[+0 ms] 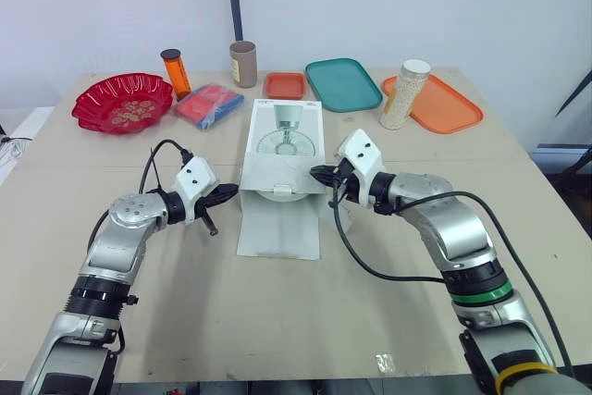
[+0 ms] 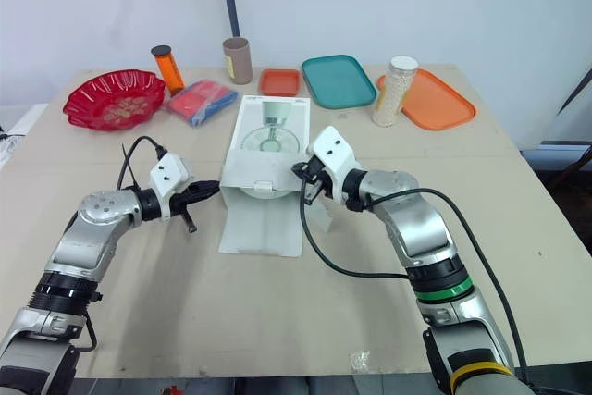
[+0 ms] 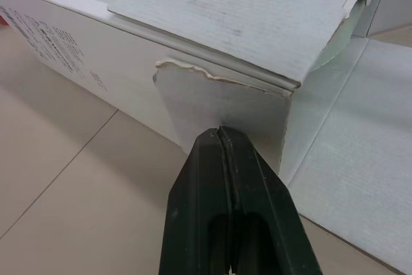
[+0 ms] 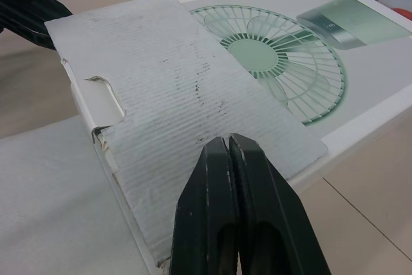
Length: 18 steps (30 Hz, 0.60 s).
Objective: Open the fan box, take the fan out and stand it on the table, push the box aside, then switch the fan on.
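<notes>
So, the box (image 1: 287,141) is seen lying flat mid-tabletop (image 1: 277,321), fan print facing up, with its near end open. A long front flap (image 1: 280,228) is spread out on the tabletop toward the robot. A corrugated top flap (image 4: 180,75) is folded back over the lid, covering part of the print.

The left end effector (image 1: 229,191) is parked at the box's near-left corner. Its fingers are pressed together with nothing between them, and the tip is right up against a small side flap (image 3: 219,104) with a ragged edge. The right end effector (image 1: 319,173) is placed at the near-right corner. Its fingers are also squeezed together with nothing in them, and it is held just over the edge of the top flap. So the box's open end sits between the two. What's inside the box can't be made out.

Containers are lined up along the far edge:
- A red bowl (image 1: 85,106) is at far left. Something speckled shows at its bottom, but what can't be told.
- An orange bottle (image 1: 175,71) and a brown cup (image 1: 243,63) are stood upright. Their contents are hidden.
- A red and blue packet (image 1: 210,104) is laid between the bowl and the box.
- A small orange tray (image 1: 285,86) and a teal tray (image 1: 343,84) are set just behind the box.
- A big orange tray (image 1: 449,108) is at far right. A jar (image 1: 405,93) full of pale grains is stood at its left edge. Whether it's on the tray or just beside it can't be told.
</notes>
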Each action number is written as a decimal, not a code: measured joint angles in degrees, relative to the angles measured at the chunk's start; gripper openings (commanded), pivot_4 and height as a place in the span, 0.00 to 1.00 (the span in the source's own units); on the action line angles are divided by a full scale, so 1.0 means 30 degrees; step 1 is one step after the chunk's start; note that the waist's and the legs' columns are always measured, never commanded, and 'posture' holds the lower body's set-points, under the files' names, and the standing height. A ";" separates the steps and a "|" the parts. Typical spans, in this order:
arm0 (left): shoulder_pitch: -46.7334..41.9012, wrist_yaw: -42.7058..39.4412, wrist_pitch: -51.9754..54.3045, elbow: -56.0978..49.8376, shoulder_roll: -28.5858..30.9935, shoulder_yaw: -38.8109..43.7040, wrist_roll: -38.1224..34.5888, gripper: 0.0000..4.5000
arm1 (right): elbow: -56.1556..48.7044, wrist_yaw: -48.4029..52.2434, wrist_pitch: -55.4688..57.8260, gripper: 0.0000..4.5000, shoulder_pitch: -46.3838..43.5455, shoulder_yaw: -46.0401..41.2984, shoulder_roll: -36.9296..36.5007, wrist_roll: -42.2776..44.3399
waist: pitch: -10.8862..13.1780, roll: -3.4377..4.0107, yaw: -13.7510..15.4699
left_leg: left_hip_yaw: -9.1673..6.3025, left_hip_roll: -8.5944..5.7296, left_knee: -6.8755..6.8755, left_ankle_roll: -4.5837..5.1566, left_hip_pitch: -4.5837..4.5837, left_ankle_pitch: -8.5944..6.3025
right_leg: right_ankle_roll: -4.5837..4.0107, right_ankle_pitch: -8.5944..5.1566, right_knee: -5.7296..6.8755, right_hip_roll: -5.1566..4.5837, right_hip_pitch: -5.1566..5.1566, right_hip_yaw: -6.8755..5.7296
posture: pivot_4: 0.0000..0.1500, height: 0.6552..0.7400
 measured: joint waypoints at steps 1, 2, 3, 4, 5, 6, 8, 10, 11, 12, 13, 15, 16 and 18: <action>0.0010 0.0035 0.0000 0.0000 -0.0017 0.0000 -0.0001 0.00 | 0.0000 0.0010 0.0002 0.01 -0.0002 0.0001 0.0000 -0.0009 | 0.0000 0.0000 0.0000 | 0.0000 0.0000 0.0000 0.0000 0.0000 0.0000 | 0.0000 0.0000 0.0000 0.0000 0.0001 0.0000 | 1.00 1.00; 0.0017 0.0079 0.0002 0.0001 -0.0024 0.0000 -0.0002 0.00 | 0.0000 0.0021 0.0001 0.01 -0.0006 0.0002 0.0000 -0.0014 | 0.0000 0.0000 0.0001 | 0.0000 0.0000 0.0000 -0.0001 0.0000 0.0000 | 0.0000 0.0000 0.0000 0.0000 0.0000 0.0000 | 1.00 1.00; 0.0017 0.0090 0.0002 0.0002 -0.0024 0.0000 -0.0002 0.00 | 0.0000 0.0028 0.0001 0.01 -0.0007 0.0002 0.0000 -0.0016 | 0.0000 0.0000 0.0000 | -0.0001 0.0000 0.0000 -0.0001 0.0000 0.0000 | 0.0000 0.0000 0.0000 0.0000 0.0000 -0.0001 | 1.00 1.00; 0.0019 0.0092 0.0003 0.0001 0.0029 0.0005 -0.0014 0.00 | 0.0000 0.0035 -0.0009 0.01 -0.0013 0.0014 0.0000 -0.0032 | 0.0000 0.0000 0.0001 | 0.0001 0.0001 0.0000 -0.0001 0.0000 0.0000 | 0.0000 0.0000 0.0000 0.0000 -0.0001 0.0000 | 1.00 1.00; 0.0022 0.0082 0.0003 -0.0001 0.0101 0.0023 -0.0025 0.00 | 0.0000 0.0035 -0.0011 0.01 -0.0015 0.0017 0.0001 -0.0036 | 0.0000 0.0000 0.0001 | 0.0001 0.0001 -0.0001 0.0000 0.0000 0.0000 | 0.0000 0.0000 0.0000 0.0000 -0.0002 0.0000 | 1.00 1.00; 0.0038 0.0043 0.0004 -0.0006 0.0239 0.0072 -0.0085 0.00 | -0.0001 0.0033 -0.0015 0.01 -0.0019 0.0022 0.0004 -0.0038 | 0.0000 0.0000 0.0000 | 0.0000 0.0001 -0.0001 -0.0001 0.0000 0.0000 | 0.0000 0.0000 0.0000 0.0000 -0.0003 0.0000 | 1.00 1.00; 0.0188 -0.0147 0.0142 -0.0199 0.0612 0.0459 -0.0396 0.00 | -0.0001 0.0032 -0.0018 0.01 -0.0033 0.0035 0.0021 -0.0043 | 0.0001 0.0000 -0.0012 | 0.0002 0.0005 -0.0005 -0.0001 -0.0001 0.0000 | -0.0001 0.0000 -0.0001 0.0003 -0.0009 0.0001 | 1.00 1.00; 0.0536 -0.0568 0.0814 -0.1312 0.1288 0.0962 -0.1075 0.00 | -0.0013 0.0038 -0.0019 0.01 -0.0050 0.0049 0.0035 -0.0047 | 0.0001 0.0000 -0.0019 | 0.0001 0.0010 -0.0014 -0.0001 -0.0002 0.0000 | -0.0001 0.0000 -0.0002 0.0004 -0.0013 0.0001 | 1.00 1.00; 0.0633 -0.0739 0.1058 -0.1774 0.1481 0.1152 -0.1346 0.00 | -0.0017 0.0039 -0.0013 0.01 -0.0049 0.0049 0.0033 -0.0048 | 0.0001 -0.0001 -0.0011 | 0.0001 0.0012 -0.0015 -0.0001 -0.0003 0.0000 | -0.0001 0.0000 -0.0004 0.0004 -0.0010 0.0001 | 1.00 1.00; 0.0696 -0.0886 0.1626 -0.2636 0.1703 0.1429 -0.1872 0.00 | -0.0016 0.0042 -0.0008 0.01 -0.0049 0.0050 0.0034 -0.0051 | 0.0001 -0.0001 -0.0006 | 0.0000 0.0009 -0.0015 -0.0001 -0.0003 0.0000 | -0.0001 0.0000 -0.0004 -0.0001 -0.0009 0.0001 | 1.00 1.00; 0.0762 -0.1044 0.2284 -0.3613 0.1883 0.1634 -0.2480 0.00 | -0.0014 0.0045 -0.0007 0.01 -0.0058 0.0072 0.0044 -0.0052 | 0.0001 -0.0002 -0.0002 | -0.0001 0.0008 -0.0013 -0.0003 -0.0005 0.0001 | -0.0001 0.0000 -0.0005 -0.0003 -0.0005 0.0001 | 1.00 1.00; 0.0783 -0.1147 0.3495 -0.5528 0.2166 0.2026 -0.3623 0.00 | -0.0011 0.0045 -0.0010 0.01 -0.0063 0.0100 0.0048 -0.0065 | 0.0000 -0.0004 0.0019 | -0.0003 0.0002 -0.0010 -0.0003 -0.0005 0.0001 | 0.0001 0.0000 -0.0007 -0.0009 0.0003 0.0001 | 1.00 1.00; 0.0763 -0.1087 0.4113 -0.6334 0.2211 0.2171 -0.4113 0.00 | -0.0009 0.0048 -0.0014 0.01 -0.0063 0.0100 0.0046 -0.0073 | 0.0000 -0.0004 0.0016 | 0.0002 0.0003 -0.0010 -0.0002 -0.0003 0.0000 | 0.0000 0.0000 -0.0007 -0.0008 0.0003 0.0002 | 1.00 1.00; 0.0530 -0.0738 0.5153 -0.7584 0.2208 0.2253 -0.4844 0.00 | 0.0014 0.0059 -0.0038 0.01 -0.0072 0.0109 0.0049 -0.0088 | 0.0000 -0.0004 0.0006 | 0.0002 0.0009 -0.0011 -0.0002 -0.0002 0.0000 | 0.0000 0.0000 -0.0006 0.0003 0.0001 0.0002 | 1.00 1.00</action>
